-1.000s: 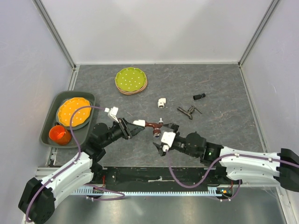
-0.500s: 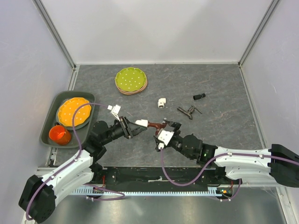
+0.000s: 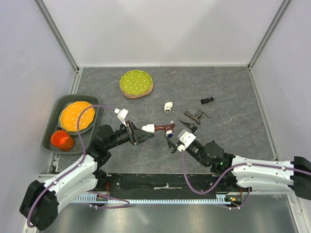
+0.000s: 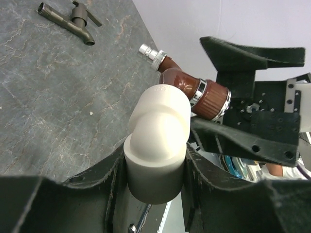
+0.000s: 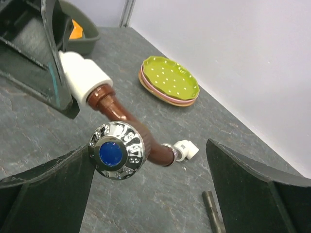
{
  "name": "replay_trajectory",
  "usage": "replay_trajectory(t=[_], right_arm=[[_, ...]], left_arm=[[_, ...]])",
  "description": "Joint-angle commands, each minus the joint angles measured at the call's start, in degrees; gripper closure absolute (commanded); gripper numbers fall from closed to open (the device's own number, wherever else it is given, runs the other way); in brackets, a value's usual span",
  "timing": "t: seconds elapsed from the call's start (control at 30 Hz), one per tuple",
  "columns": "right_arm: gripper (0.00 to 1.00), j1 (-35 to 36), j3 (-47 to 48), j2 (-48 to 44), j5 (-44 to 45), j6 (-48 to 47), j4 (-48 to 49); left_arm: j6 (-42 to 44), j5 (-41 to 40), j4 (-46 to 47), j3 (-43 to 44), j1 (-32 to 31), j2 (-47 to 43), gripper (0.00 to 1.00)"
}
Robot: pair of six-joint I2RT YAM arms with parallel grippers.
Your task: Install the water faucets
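Grey stone surface (image 3: 233, 97), the dark tap (image 3: 194, 116) lying loose on it. My left pincer (image 3: 145, 131) clamps the white elbow (image 3: 148, 128), brown tap (image 3: 163, 128) seated in it, aloft. My right pincer (image 3: 178, 134) has swung around, jaws wide apart, straddling that tap; I judge tightening comes next.

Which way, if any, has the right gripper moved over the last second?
Yes. The right gripper shifted up and slightly rightward in the top view, closer to the dark grey faucet, which stayed put.
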Motion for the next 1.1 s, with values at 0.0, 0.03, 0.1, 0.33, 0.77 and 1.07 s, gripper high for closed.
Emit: replay_trajectory(t=[0.0,0.03,0.1,0.33,0.77,1.07], right_arm=[[0.02,-0.9,1.5,-2.5,-2.9,3.0,0.2],[0.02,-0.9,1.6,-2.4,-3.2,2.9,-0.1],[0.04,-1.0,1.7,-1.6,-3.3,2.9,-0.8],[0.08,-1.9,3.0,0.2,-7.2,5.6,-2.1],[0.22,-10.5,5.5,-5.1,-27.5,13.9,-8.8],[0.58,-13.3,7.4,-4.3,-28.9,19.3,-9.5]], left_arm=[[3.2,2.1,1.7,2.1,0.1,-0.5,0.98],[3.1,1.9,1.7,2.1,0.1,-0.6,0.98],[3.0,1.8,1.7,2.1,0.1,-1.3,0.98],[5.4,3.3,1.9,1.8,0.1,-3.9,0.98],[6.0,10.5,21.0,-3.5,-0.1,2.3,0.98],[8.2,10.7,20.5,-3.6,-0.6,2.1,0.98]])
